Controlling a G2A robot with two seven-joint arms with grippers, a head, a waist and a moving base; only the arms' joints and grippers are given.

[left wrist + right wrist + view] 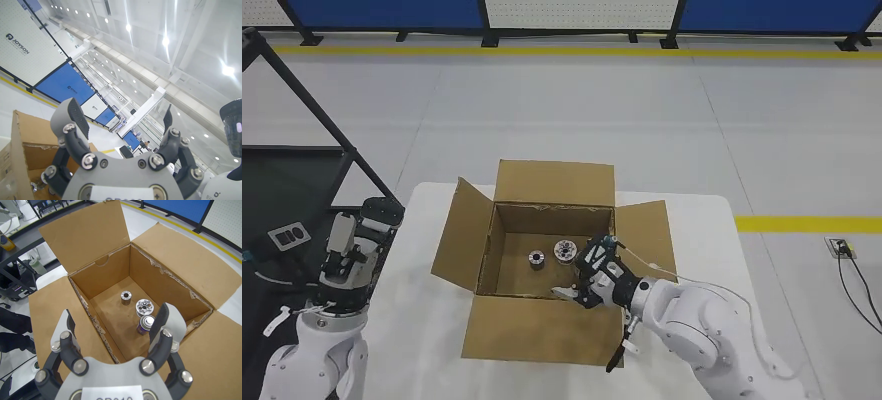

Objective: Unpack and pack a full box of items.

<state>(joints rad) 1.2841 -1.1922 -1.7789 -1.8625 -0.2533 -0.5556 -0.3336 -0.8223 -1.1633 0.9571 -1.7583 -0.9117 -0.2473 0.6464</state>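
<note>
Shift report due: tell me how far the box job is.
Done: the brown cardboard box stands with flaps open. In hand: nothing; the right gripper hangs open over it, the left gripper open beside it. Left: a bored steel cylinder, a silver holed disc and a small blue can sit on its floor; awaiting removal or already packed, I cannot tell.

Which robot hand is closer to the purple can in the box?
Right. The right gripper hangs over the box, above the purple can; the left gripper is outside the box, pointing upward.
</note>
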